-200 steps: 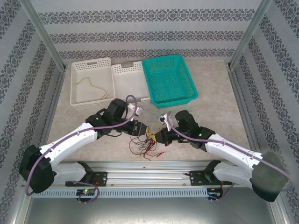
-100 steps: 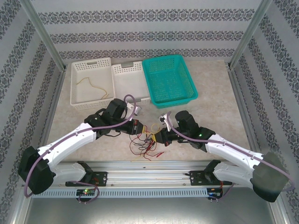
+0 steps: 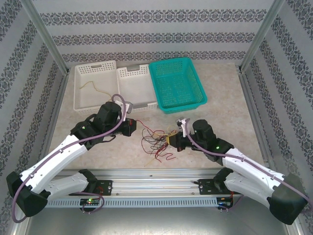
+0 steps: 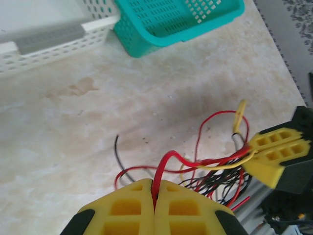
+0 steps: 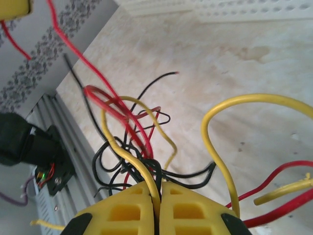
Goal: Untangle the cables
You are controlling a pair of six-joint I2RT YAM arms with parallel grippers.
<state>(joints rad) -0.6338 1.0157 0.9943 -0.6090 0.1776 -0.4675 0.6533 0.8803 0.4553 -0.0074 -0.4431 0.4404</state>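
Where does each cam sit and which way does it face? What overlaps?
Top: fixed above, behind the bases, looking down on the table; left arm, right arm, cables between.
Left wrist: looks past the left claw, shut on a red cable, toward the right claw and teal basket.
Right wrist: looks past the right claw, shut on a yellow cable, over the tangle.
Shared: all three see the cables.

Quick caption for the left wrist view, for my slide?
Left gripper shut on a red cable, right gripper pinching a yellow cable, tangle strung between them.
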